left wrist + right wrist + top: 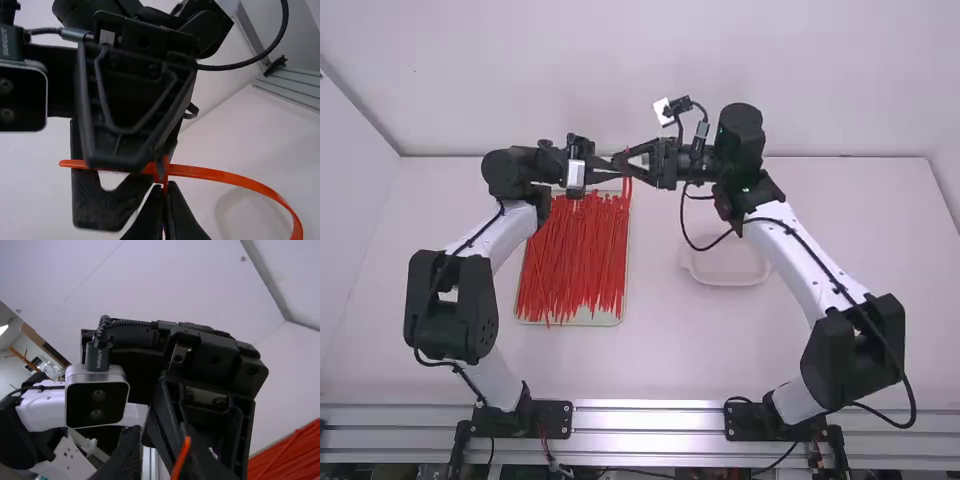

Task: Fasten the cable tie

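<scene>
Orange cable tie (220, 175), thin, curved

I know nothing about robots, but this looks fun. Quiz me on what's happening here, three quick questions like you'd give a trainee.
1. Multiple choice: what colour is the cable tie held up in the air? A) blue B) orange-red C) green
2. True or false: the left claw is open and holds nothing.
3. Fill the gap: the heap of spare ties lies on the ___ arm's side of the table.

Key
1. B.
2. False: it is shut on the cable tie, and the right claw is still closing.
3. Left.
</scene>
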